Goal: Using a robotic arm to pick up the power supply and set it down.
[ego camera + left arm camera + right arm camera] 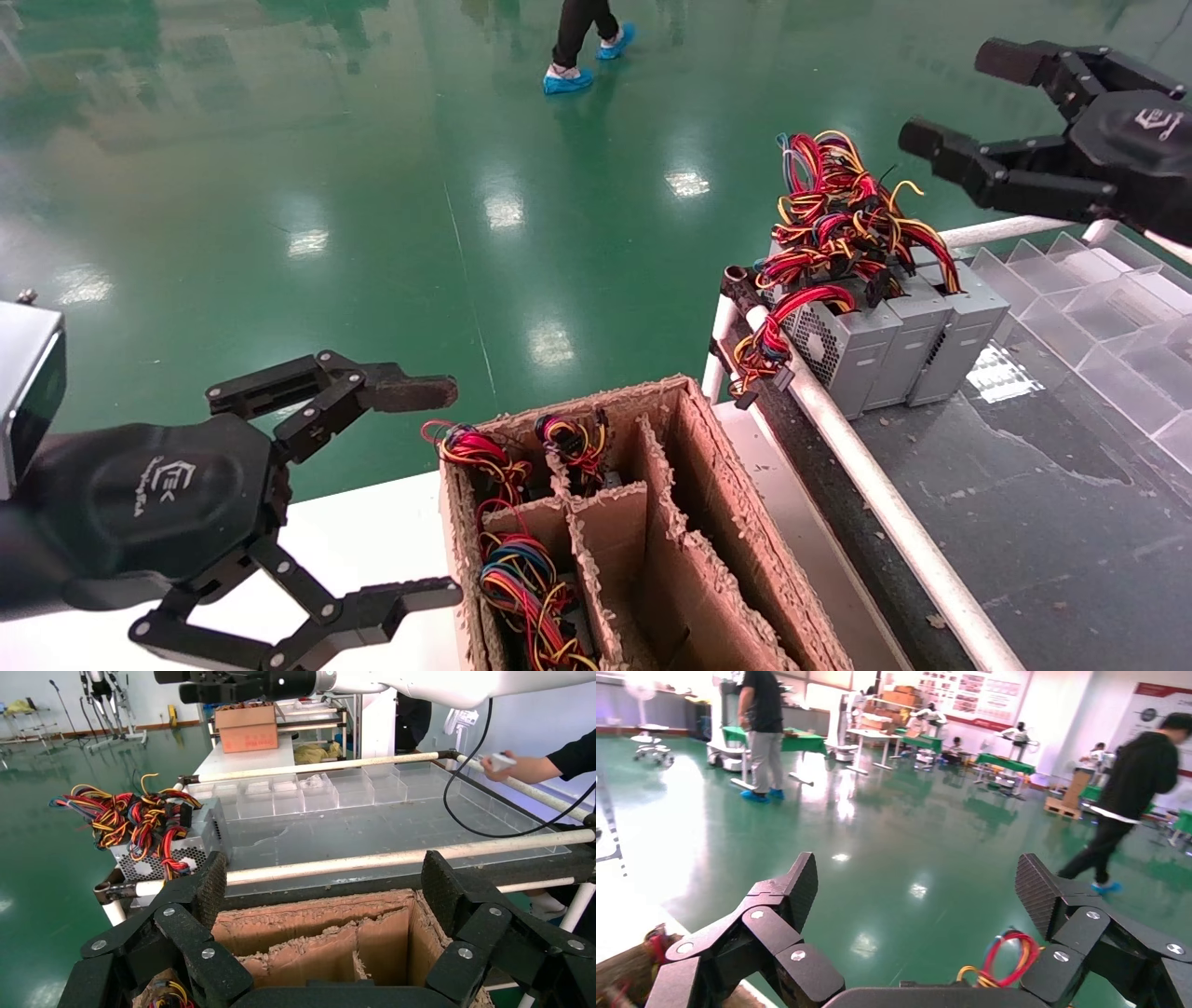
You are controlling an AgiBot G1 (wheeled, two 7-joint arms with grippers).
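Note:
Three grey power supplies (885,345) stand side by side at the near corner of the black table, topped by a tangle of red, yellow and black wires (838,214). My right gripper (954,98) hangs open above and to the right of them, holding nothing. In the right wrist view that gripper (916,881) faces the green floor, with only a loop of wires (1011,959) showing. My left gripper (442,492) is open and empty beside the brown cardboard divider box (694,447). In the left wrist view it (325,881) looks over the box (316,931) towards the power supplies (204,836).
Wire bundles (521,578) fill the left cells of the cardboard box. A white rail (875,485) edges the black table, and clear plastic dividers (1099,298) sit at its back. A person (582,47) walks on the floor, and another's hand (520,766) is by the table's far side.

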